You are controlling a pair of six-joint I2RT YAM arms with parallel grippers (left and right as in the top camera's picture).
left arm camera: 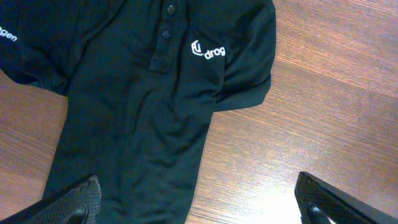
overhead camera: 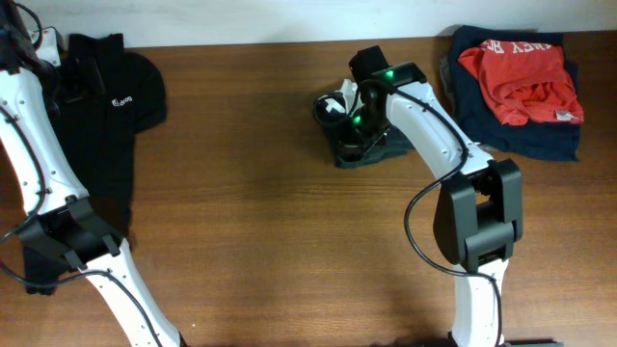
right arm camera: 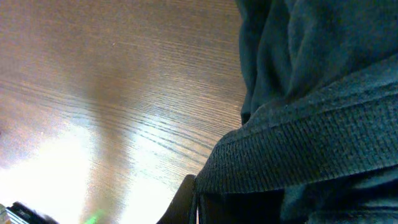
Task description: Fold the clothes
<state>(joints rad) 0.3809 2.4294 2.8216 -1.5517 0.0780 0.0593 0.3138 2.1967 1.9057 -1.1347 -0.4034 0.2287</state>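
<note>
Crumpled black T-shirt (overhead camera: 359, 151) bunched at the far centre of the table (overhead camera: 251, 212), right gripper (overhead camera: 364, 111) down on it, its grip clenched; left gripper (left arm camera: 199, 205) spread wide above a black polo (left arm camera: 137, 112); red and navy garments (overhead camera: 521, 77) at far right

Brown wood-grain table (overhead camera: 270, 241) under soft glare, a pale strip (overhead camera: 241, 14) beyond its far edge

the crumpled soft black t-shirt (overhead camera: 364, 146) is plain. the flat black collared polo (left arm camera: 124, 112) has black buttons and a small white chest logo. red-orange folded garment (overhead camera: 521, 72), white lettering; navy folded garment (overhead camera: 540, 140), plain. brown grained wooden table (overhead camera: 270, 212).
</note>
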